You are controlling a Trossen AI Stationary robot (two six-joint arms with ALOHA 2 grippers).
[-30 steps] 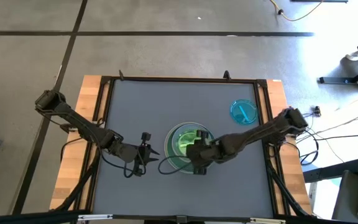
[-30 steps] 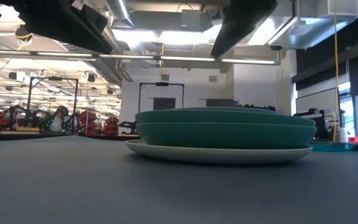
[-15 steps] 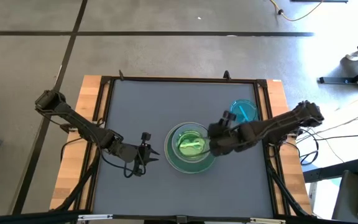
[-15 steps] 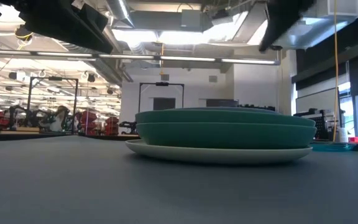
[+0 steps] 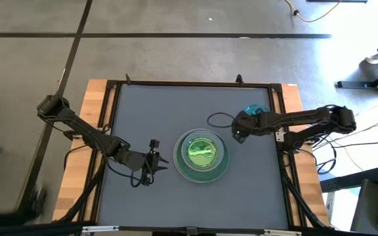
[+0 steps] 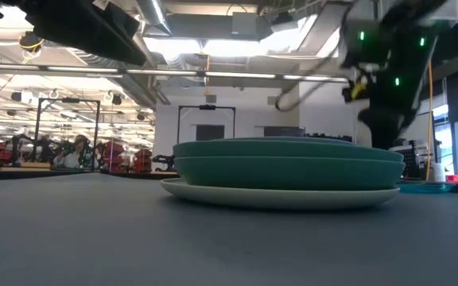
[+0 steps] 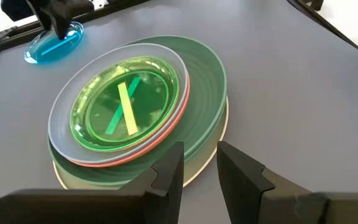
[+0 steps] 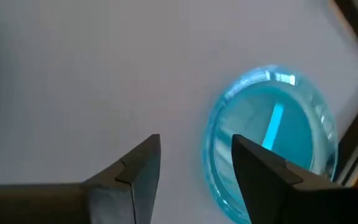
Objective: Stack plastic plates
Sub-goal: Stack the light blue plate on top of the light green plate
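Right hand (image 8: 194, 165) spread over half-hidden cyan plate (image 8: 272, 149), left hand (image 7: 197, 171) spread beside plate stack (image 5: 203, 154)

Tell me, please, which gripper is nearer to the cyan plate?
Right. The right gripper hangs open at the cyan plate's edge; the left gripper waits beyond the stack.

Bright even overhead ceiling light, soft shadows; the right wrist view is motion-blurred.

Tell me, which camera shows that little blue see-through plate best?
The right wrist view: the cyan plate sits in its right half, just beyond the open right gripper. The high view hides half; the left wrist view shows it far off; the low view, an edge.
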